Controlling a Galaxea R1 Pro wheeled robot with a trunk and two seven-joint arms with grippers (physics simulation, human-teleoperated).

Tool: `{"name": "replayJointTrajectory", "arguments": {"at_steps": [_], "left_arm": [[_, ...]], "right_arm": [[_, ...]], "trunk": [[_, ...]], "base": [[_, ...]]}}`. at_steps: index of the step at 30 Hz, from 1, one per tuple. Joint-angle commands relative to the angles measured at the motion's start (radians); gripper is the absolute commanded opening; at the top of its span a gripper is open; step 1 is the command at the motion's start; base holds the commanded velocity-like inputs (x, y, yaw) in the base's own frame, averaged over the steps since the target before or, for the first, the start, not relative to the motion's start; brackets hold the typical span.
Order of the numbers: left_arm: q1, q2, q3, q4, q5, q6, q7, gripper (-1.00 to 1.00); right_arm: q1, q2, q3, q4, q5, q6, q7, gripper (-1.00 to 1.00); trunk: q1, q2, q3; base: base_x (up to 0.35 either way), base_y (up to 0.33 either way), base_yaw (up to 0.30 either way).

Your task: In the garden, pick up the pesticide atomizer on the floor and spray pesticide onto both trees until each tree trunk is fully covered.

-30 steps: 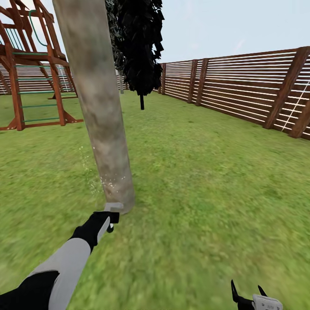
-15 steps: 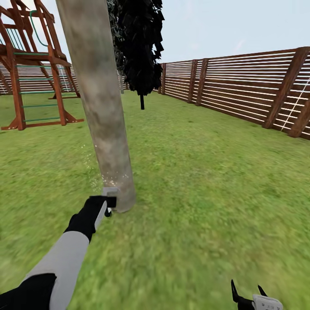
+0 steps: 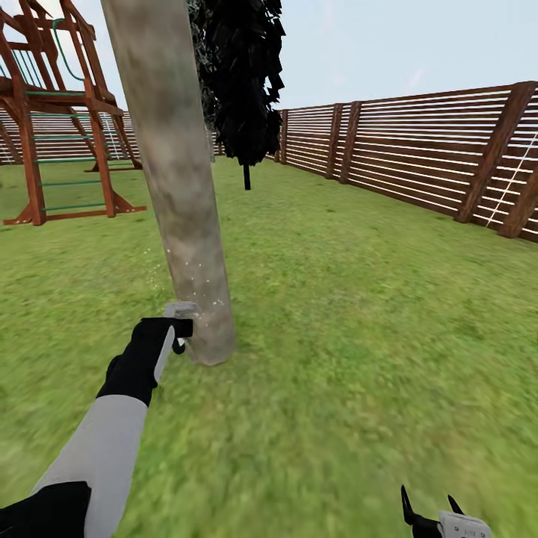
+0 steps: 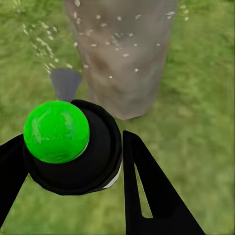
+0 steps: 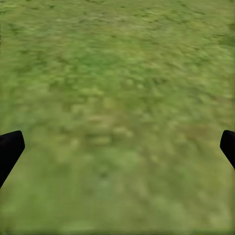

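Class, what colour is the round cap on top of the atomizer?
Bright green, clearest in the left wrist view.

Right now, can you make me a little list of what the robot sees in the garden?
place: garden lawn with a brown slat fence
tree trunk: thick grey-tan trunk straight ahead
pesticide: pale specks dotted on the trunk's lower part and in the air beside it
left gripper: holds the atomizer, which has a green ball-shaped top, its grey nozzle close to the trunk's base
right gripper: open, empty, low over the grass
behind: red wooden play frame and a dark columnar tree
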Motion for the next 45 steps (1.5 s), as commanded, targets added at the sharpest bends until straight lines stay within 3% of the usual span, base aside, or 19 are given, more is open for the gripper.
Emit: {"name": "replayJointTrajectory", "arguments": {"at_steps": [1,3,6,10,13,17,19,22,25,28,29,35,38,43,45], "left_arm": [[0.001,0.004,0.003,-0.006,0.004,0.002,0.000,-1.00],[0.002,-0.003,-0.002,-0.012,0.003,0.004,0.000,-1.00],[-0.007,-0.044,-0.004,-0.014,0.003,0.010,0.000,-1.00],[-0.007,-0.035,0.001,-0.029,0.003,0.013,0.000,-1.00],[-0.007,-0.023,0.003,-0.089,0.005,0.105,-0.001,-1.00],[-0.006,-0.036,-0.004,-0.126,0.005,0.138,-0.003,-1.00],[-0.007,-0.045,-0.010,-0.129,0.006,0.139,-0.057,-1.00],[-0.007,-0.034,-0.016,-0.146,0.004,0.144,-0.083,-1.00],[0.000,0.019,-0.015,-0.151,0.004,0.145,-0.087,-1.00],[0.005,0.050,-0.018,-0.151,0.005,0.176,-0.104,-1.00],[0.005,0.047,-0.021,-0.152,0.005,0.206,-0.107,-1.00],[-0.001,0.038,-0.022,-0.155,0.005,0.225,-0.111,-1.00],[-0.040,0.023,-0.060,-0.170,0.008,0.237,-0.109,-1.00],[-0.050,0.039,-0.055,-0.174,0.008,0.248,-0.109,-1.00],[-0.052,0.034,-0.056,-0.197,0.009,0.249,-0.109,-1.00]], "right_arm": [[0.000,0.000,0.000,0.000,0.000,0.000,0.000,1.00],[0.000,0.000,0.000,0.000,0.000,0.000,0.000,1.00],[0.000,0.000,0.000,0.000,0.000,0.000,0.000,1.00],[0.000,0.000,0.000,0.000,0.000,0.000,0.000,1.00],[0.000,0.000,0.000,0.000,0.000,0.000,0.000,1.00],[0.000,0.000,0.000,0.000,0.000,0.000,0.000,1.00],[0.000,0.000,0.000,0.000,0.000,0.000,0.000,1.00],[0.000,0.000,0.000,0.000,0.000,0.000,0.000,1.00],[0.000,0.000,0.000,0.000,0.000,0.000,0.000,1.00],[0.000,0.000,0.000,0.000,0.000,0.000,0.000,1.00],[0.000,0.000,0.000,0.000,0.000,0.000,0.000,1.00],[0.000,0.000,0.000,0.000,0.000,0.000,0.000,1.00],[0.000,0.000,0.000,0.000,0.000,0.000,0.000,1.00],[0.000,0.000,0.000,0.000,0.000,0.001,0.000,1.00],[0.000,0.000,0.000,0.000,0.000,0.001,0.000,1.00]], "trunk": [[0.000,0.000,0.000],[0.000,0.000,0.000],[0.000,0.000,0.000],[0.000,0.000,0.000],[0.000,0.000,0.000],[0.000,0.000,0.000],[0.000,0.000,0.000],[0.000,0.000,0.000],[0.000,0.000,0.000],[0.000,0.000,0.000],[0.000,0.000,0.000],[0.000,0.000,0.000],[0.000,0.000,0.000],[0.000,0.000,0.000],[0.000,0.000,0.000]], "base": [[0.000,0.000,0.000],[0.000,0.000,0.000],[0.000,0.000,0.000],[0.000,0.000,0.000],[0.000,0.000,0.000],[0.000,0.000,0.000],[0.000,0.000,0.000],[0.000,0.000,0.000],[0.000,0.000,0.000],[0.000,0.000,0.000],[0.000,0.000,0.000],[-0.090,0.000,0.000],[-0.004,0.000,0.000],[0.000,0.000,0.000],[0.000,0.000,0.000]]}}
